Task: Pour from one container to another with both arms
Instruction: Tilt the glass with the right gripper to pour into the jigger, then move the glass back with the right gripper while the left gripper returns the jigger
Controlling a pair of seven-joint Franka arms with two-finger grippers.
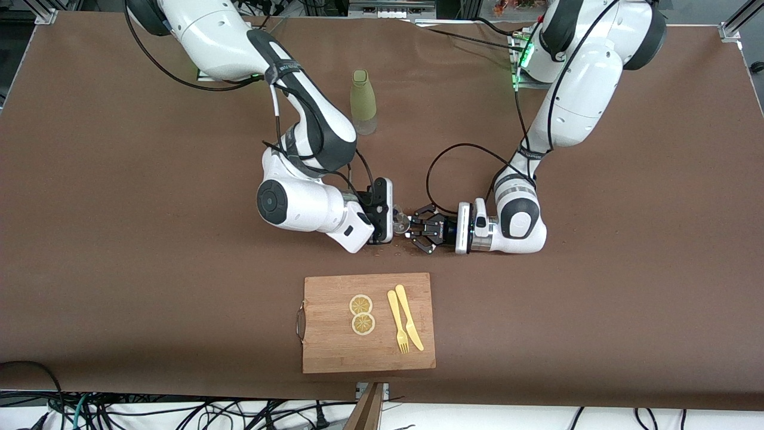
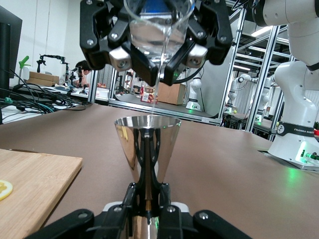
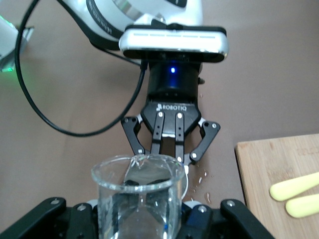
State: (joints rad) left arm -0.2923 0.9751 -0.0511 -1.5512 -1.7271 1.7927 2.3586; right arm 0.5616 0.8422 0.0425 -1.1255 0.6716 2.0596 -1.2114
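Note:
My right gripper (image 1: 391, 221) is shut on a clear glass beaker (image 1: 400, 222) at the middle of the table and holds it tipped. In the left wrist view the beaker (image 2: 157, 30) hangs over a shiny metal jigger (image 2: 147, 144), and a thin stream of clear liquid (image 2: 160, 74) falls into it. My left gripper (image 2: 148, 199) is shut on the jigger's waist and keeps it upright. In the front view the left gripper (image 1: 421, 230) faces the right one, almost touching. The right wrist view shows the beaker (image 3: 137, 199) close up, with the left gripper (image 3: 169, 154) just past it.
A pale green bottle (image 1: 363, 101) stands farther from the front camera than the grippers. Nearer lies a wooden cutting board (image 1: 334, 352) with two lemon slices (image 1: 361, 313) and a yellow fork and knife (image 1: 404, 325). Droplets (image 3: 202, 179) wet the brown table under the grippers.

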